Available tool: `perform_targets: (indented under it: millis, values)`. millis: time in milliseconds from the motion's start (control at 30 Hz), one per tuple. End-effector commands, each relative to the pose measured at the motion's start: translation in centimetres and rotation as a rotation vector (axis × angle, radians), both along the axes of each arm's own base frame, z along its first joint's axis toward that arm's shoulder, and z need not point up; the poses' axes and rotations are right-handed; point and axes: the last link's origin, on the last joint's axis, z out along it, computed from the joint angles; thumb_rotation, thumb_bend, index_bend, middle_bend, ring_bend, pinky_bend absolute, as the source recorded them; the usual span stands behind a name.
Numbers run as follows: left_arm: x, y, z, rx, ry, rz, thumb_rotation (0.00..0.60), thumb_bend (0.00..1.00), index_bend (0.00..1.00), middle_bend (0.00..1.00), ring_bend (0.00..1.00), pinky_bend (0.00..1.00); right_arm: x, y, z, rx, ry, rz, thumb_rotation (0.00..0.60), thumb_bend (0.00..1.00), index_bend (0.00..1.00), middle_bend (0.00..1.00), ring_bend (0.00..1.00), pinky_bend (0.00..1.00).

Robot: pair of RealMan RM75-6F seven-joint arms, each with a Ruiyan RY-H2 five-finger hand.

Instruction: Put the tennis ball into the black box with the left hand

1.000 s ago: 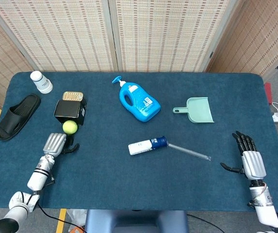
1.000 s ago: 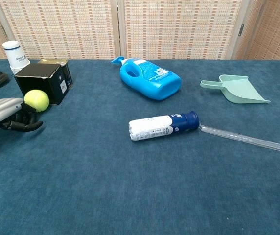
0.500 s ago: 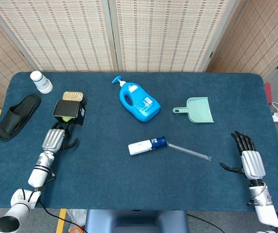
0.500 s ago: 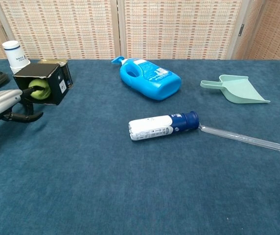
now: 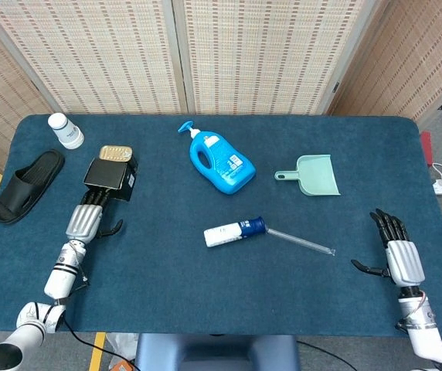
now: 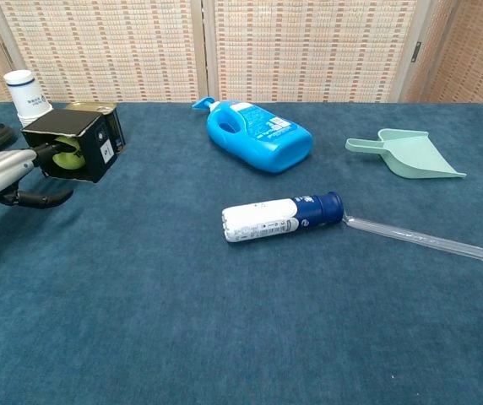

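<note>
Tennis ball (image 6: 71,157) now sits well inside the black box (image 6: 84,135), which lies on its side with its open mouth toward the robot; in the chest view only a yellow-green patch shows in the shadowed opening, and from the head view the ball cannot be seen at all. A second ago it lay on the blue table (image 5: 205,294) just in front of the box, and half a second ago it was only at the mouth, so it has been pushed steadily deeper. The left hand (image 5: 86,220) has followed it forward: its fingers (image 6: 46,150) are extended and held close together, their tips reaching into the opening and seemingly touching the ball rather than gripping it, while the thumb hangs out to the side below. The box appears to have barely moved under the push. This suggests the placing itself is essentially done, and what remains is to draw the fingers out without dragging the ball back or shifting the box. Beside the box stand a tin (image 5: 116,153) and a white bottle (image 5: 66,131). The right hand (image 5: 397,255) hovers far off over the table, fingers loosely spread and holding nothing.
</note>
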Motion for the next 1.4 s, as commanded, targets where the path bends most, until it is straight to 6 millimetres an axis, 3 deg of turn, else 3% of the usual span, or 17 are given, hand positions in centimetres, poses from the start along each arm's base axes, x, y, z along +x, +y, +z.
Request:
perform_targets:
  millis: [33,233,433,633,767,800,833,900,967,1033,1133,1400]
  values:
    - [-0.2,-0.2,0.2,-0.002,0.007,0.001,0.163,0.32,0.00,0.00,0.00,0.00,0.0,0.0,0.0,0.000,-0.001,0.003,0.600,0.00,0.00,0.00,0.00,0.00]
    - [-1.0,-1.0,0.5,-0.009,0.022,0.007,0.162,0.32,0.00,0.00,0.00,0.00,0.0,0.2,0.1,-0.003,-0.003,0.009,0.600,0.00,0.00,0.00,0.00,0.00]
    - [-2.9,-3.6,1.2,-0.011,0.029,0.029,0.155,0.32,0.00,0.00,0.00,0.00,0.0,0.4,0.2,0.000,-0.012,0.022,0.600,0.00,0.00,0.00,0.00,0.00]
    - [-5.4,-8.4,3.2,0.010,0.053,0.051,0.153,0.32,0.00,0.00,0.00,0.00,-0.2,0.7,0.5,0.006,-0.025,0.037,0.600,0.00,0.00,0.00,0.00,0.00]
    - [-6.4,-13.6,6.0,0.112,0.037,0.083,0.155,0.32,0.00,0.00,0.00,0.00,-0.1,1.0,0.7,0.010,-0.036,0.062,0.600,0.00,0.00,0.00,0.00,0.00]
    - [-6.4,-14.8,6.5,0.147,0.024,0.091,0.188,0.32,0.00,0.00,0.00,0.01,-0.1,1.1,0.8,0.010,-0.038,0.069,0.600,0.00,0.00,0.00,0.00,0.00]
    - [-6.4,-16.1,7.0,0.170,0.014,0.093,0.266,0.32,0.01,0.00,0.00,0.06,-0.1,1.3,0.8,0.009,-0.040,0.075,0.600,0.00,0.00,0.00,0.00,0.00]
    - [-6.5,-18.7,7.6,0.222,0.016,0.094,0.398,0.35,0.09,0.07,0.08,0.24,-0.2,1.6,1.0,0.006,-0.047,0.088,0.600,0.00,0.00,0.00,0.00,0.00]
    - [-6.8,-21.2,7.4,0.216,0.008,0.099,0.412,0.37,0.17,0.16,0.17,0.35,-0.2,1.9,1.2,0.001,-0.057,0.099,0.600,0.00,0.01,0.00,0.00,0.00]
    - [-6.9,-22.6,7.1,0.205,-0.001,0.101,0.407,0.38,0.19,0.17,0.19,0.36,-0.3,2.1,1.2,0.000,-0.061,0.105,0.600,0.00,0.01,0.00,0.00,0.00]
    - [-6.8,-23.6,6.9,0.210,0.004,0.091,0.408,0.37,0.19,0.15,0.17,0.32,-0.3,2.2,1.2,0.002,-0.063,0.114,0.600,0.00,0.01,0.00,0.00,0.00]
    - [-6.4,-23.4,7.1,0.228,-0.015,0.068,0.405,0.37,0.20,0.15,0.17,0.30,-0.5,2.6,1.3,-0.012,-0.068,0.112,0.600,0.00,0.01,0.00,0.00,0.00]
